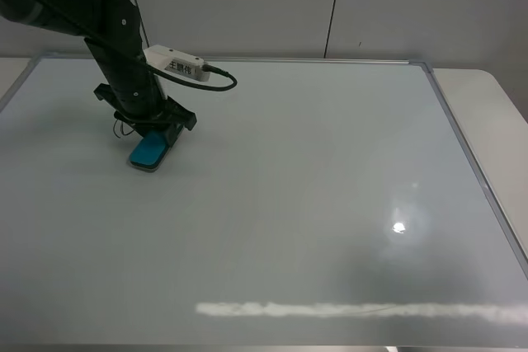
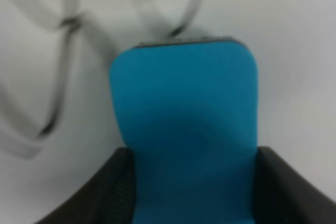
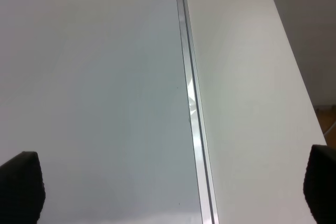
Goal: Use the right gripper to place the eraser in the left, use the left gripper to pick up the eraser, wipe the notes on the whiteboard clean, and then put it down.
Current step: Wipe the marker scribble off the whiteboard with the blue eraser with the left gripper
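The teal eraser (image 1: 149, 152) lies flat on the whiteboard (image 1: 297, 204) at the left, and my left gripper (image 1: 157, 133) is shut on it from above. In the left wrist view the eraser (image 2: 186, 129) fills the middle, with a black finger (image 2: 100, 192) on each side of it. Thin dark marks show on the board just left of my left gripper in the exterior high view; any under the eraser or arm are hidden. My right gripper (image 3: 170, 192) is out of the exterior high view; its wrist view shows its fingertips (image 3: 21, 187) wide apart and open over the whiteboard's silver frame (image 3: 191, 103).
The left arm's white labelled box (image 1: 177, 65) and black cable stick out above the board. A white table (image 1: 495, 121) shows beyond the board's right frame. Light glare sits on the board near the front edge (image 1: 355, 311).
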Controlling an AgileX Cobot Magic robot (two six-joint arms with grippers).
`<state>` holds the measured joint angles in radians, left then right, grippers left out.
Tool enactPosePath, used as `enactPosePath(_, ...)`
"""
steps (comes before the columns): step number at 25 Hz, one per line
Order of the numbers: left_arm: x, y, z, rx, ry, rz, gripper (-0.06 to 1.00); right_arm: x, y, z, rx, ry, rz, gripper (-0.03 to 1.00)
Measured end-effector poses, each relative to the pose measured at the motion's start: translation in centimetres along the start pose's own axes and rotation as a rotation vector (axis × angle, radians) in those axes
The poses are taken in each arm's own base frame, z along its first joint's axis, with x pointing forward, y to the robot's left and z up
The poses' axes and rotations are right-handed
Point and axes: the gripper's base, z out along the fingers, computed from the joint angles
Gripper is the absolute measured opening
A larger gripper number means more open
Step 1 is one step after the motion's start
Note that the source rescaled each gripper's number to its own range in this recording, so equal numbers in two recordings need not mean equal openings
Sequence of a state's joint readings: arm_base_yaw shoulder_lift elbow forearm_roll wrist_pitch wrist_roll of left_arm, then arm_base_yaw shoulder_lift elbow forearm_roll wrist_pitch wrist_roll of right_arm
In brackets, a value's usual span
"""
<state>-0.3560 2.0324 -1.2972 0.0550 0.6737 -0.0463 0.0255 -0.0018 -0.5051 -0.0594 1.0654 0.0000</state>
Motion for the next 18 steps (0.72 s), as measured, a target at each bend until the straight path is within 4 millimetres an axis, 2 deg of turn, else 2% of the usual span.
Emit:
enactPosePath(4,-0.1,-0.3,0.9,0.006,0.016,0.037,0.03,0.0,0.0,0.0,0.000,0.000,0.000,0.99)
enactPosePath(8,-0.2,0.6,1.0,0.001,0.014,0.049,0.03,0.0,0.0,0.0,0.000,0.000,0.000,0.99)
enactPosePath(12,-0.2,3.2,1.1,-0.026,0.007,0.046,0.03,0.0,0.0,0.0,0.000,0.000,0.000,0.99)
enactPosePath(18,0.3,8.4,1.1,-0.062,-0.015,0.011,0.03,0.0,0.0,0.0,0.000,0.000,0.000,0.99)
